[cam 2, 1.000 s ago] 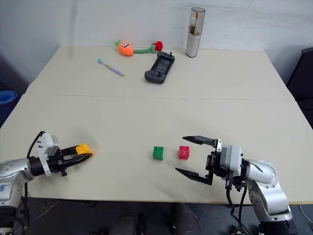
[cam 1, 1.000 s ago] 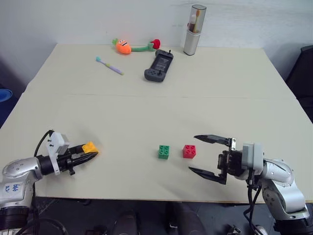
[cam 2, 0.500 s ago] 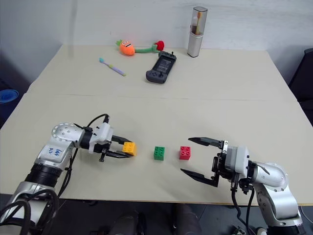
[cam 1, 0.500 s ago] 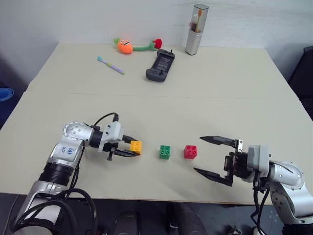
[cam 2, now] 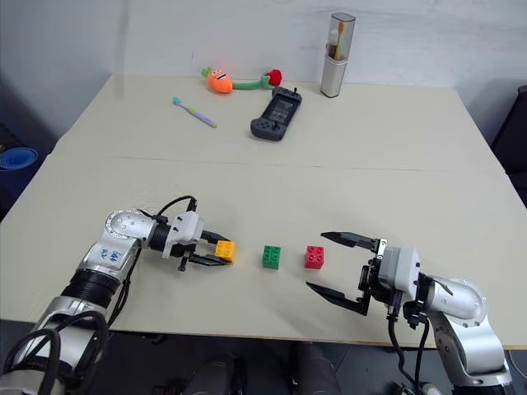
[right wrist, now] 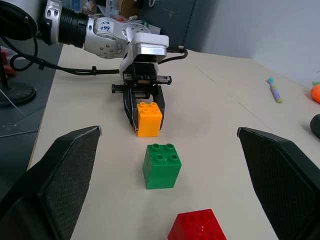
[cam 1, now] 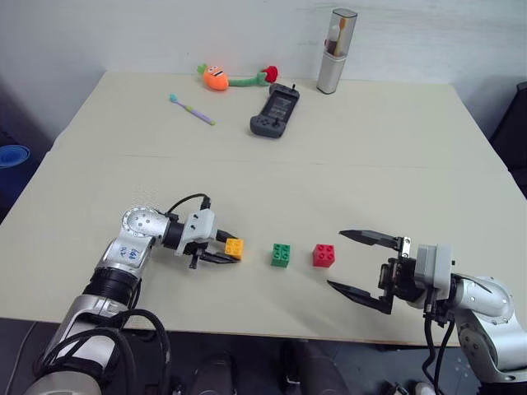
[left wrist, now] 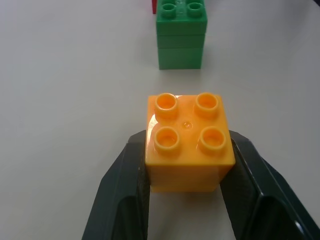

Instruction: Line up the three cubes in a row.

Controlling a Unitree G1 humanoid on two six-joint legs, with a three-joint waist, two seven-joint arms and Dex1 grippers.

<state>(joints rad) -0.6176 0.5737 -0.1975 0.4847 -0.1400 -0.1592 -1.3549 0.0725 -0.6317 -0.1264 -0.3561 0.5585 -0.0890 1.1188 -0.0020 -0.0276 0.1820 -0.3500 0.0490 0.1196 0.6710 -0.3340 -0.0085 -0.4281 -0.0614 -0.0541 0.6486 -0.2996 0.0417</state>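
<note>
The left gripper [cam 1: 231,251] is clamped on the yellow-orange studded plastic cube [cam 1: 234,248], just left of the green studded plastic cube [cam 1: 281,255]; the red studded plastic cube [cam 1: 323,255] sits just right of green. Release with spacing matched, edges square. The right gripper [cam 1: 361,262] stands wide, empty. The grey upright holder [cam 1: 331,51], far behind green, holds a toothbrush.

The left claw [cam 1: 227,249] is clamped, arm reaching low toward the right; the right claw [cam 1: 362,270] gapes wide, pointing left.
</note>
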